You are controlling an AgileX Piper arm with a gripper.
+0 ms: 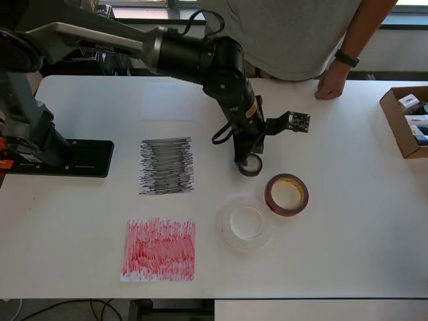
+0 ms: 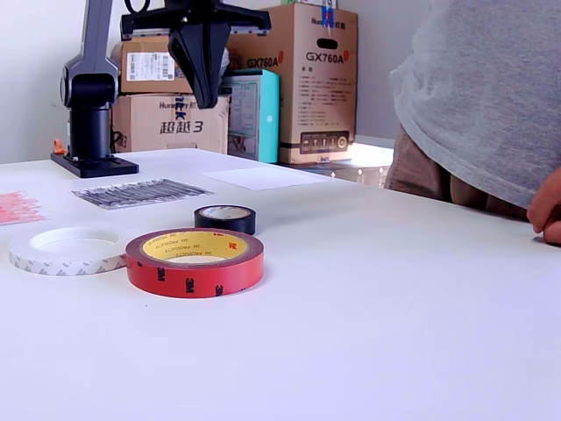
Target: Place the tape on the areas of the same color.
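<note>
The small black tape roll [image 1: 252,165] lies flat on the white table, right of the black scribbled patch [image 1: 166,166]. My gripper [image 1: 245,159] hangs straight above this roll. In the exterior view my gripper [image 2: 207,101] points down, well above the black roll [image 2: 225,218], empty, with its fingers looking closed to one tip. The red-brown roll with a yellowish core [image 1: 286,194] [image 2: 194,260] and the large clear-whitish roll [image 1: 246,225] [image 2: 68,248] lie nearby. The red scribbled patch [image 1: 159,249] is near the front edge. The faint white patch [image 1: 168,101] is at the back.
A person stands at the table's far side with a hand [image 1: 330,85] resting on it. An open cardboard box [image 1: 406,120] sits at the overhead view's right edge. The arm's black base plate [image 1: 63,158] is at the left. Cardboard boxes [image 2: 298,83] stand behind the table.
</note>
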